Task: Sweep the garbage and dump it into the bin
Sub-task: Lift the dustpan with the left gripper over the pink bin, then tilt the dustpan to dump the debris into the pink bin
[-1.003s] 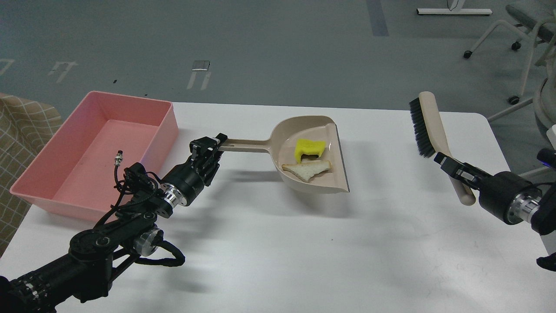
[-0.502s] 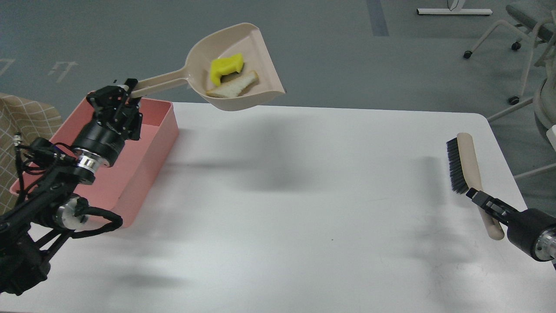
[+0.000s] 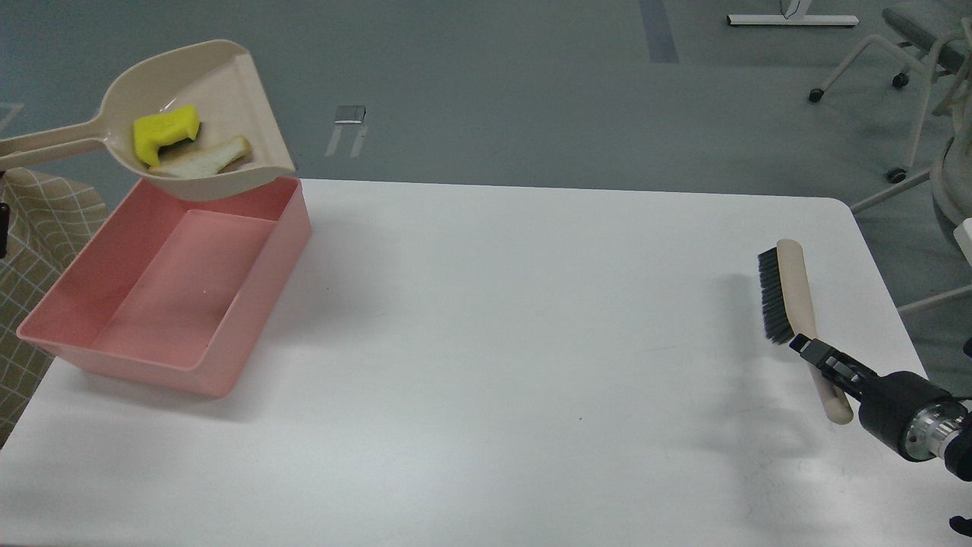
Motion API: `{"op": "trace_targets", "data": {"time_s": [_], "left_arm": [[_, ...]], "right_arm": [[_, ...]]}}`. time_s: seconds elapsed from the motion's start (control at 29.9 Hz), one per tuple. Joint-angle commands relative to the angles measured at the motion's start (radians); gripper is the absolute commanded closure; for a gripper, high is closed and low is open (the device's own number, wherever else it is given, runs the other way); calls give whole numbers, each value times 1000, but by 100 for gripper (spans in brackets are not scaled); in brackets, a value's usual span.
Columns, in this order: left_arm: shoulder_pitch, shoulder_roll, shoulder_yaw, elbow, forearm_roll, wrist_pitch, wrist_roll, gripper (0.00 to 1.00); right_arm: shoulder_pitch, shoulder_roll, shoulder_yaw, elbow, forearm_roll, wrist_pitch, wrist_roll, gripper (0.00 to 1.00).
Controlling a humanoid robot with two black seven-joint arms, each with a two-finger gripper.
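Note:
The beige dustpan (image 3: pixel 220 83) hangs in the air above the far end of the pink bin (image 3: pixel 266 235). In the pan lie the garbage pieces: the yellow foam chunk (image 3: pixel 163 131) and the whitish-tan strip (image 3: pixel 201 159). The pan's handle (image 3: pixel 45 143) runs off the left edge; my left gripper is out of view there. The bin's floor shows nothing in it. My right gripper (image 3: pixel 820 361) is shut on the handle of the beige black-bristled brush (image 3: pixel 790 292) at the table's right side.
The white table (image 3: pixel 493 365) carries the bin at its left end. A checked cloth (image 3: pixel 38 220) lies left of the bin. Chair legs (image 3: pixel 873 53) stand on the grey floor at the back right.
The dustpan with both scraps has swung left, from above the table's far edge to over the bin. My left arm has left the view. The brush has shifted slightly left and lower.

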Motion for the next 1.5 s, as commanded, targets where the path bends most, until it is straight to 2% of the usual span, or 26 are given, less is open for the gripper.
{"op": "trace_targets", "data": {"time_s": [0.0,0.1,0.2,0.43,0.64,0.84,0.97,1.14,1.27,1.34,1.47], "left_arm": [[3,45,-1,131,3,-40,0,100],[5,105,0,197,19,-94,0,100],[5,147,9,203,19,-153,0,100],[-9,217,45,190,230,-186,0,100],[-9,217,45,190,357,-177,0,100],[-23,220,42,177,365,-161,0,100],[-111,275,45,93,488,-161,0,100],[-193,289,43,85,617,-155,0,100],[-214,296,45,48,688,-157,0,100],[-228,335,43,-16,752,-157,0,100],[-251,383,43,-63,822,-152,0,100]], "right_arm": [[3,1,-1,6,0,0,-1,88],[3,-4,1,6,1,0,2,88],[2,-4,4,4,4,-1,5,88],[8,27,9,1,7,-3,5,88],[31,109,10,15,36,0,5,88],[35,105,7,9,58,3,5,88],[45,105,9,6,72,3,5,87],[43,105,9,17,96,3,5,87],[31,102,10,17,95,3,5,87],[28,88,12,17,95,2,5,87],[29,88,13,18,96,2,5,87]]}}
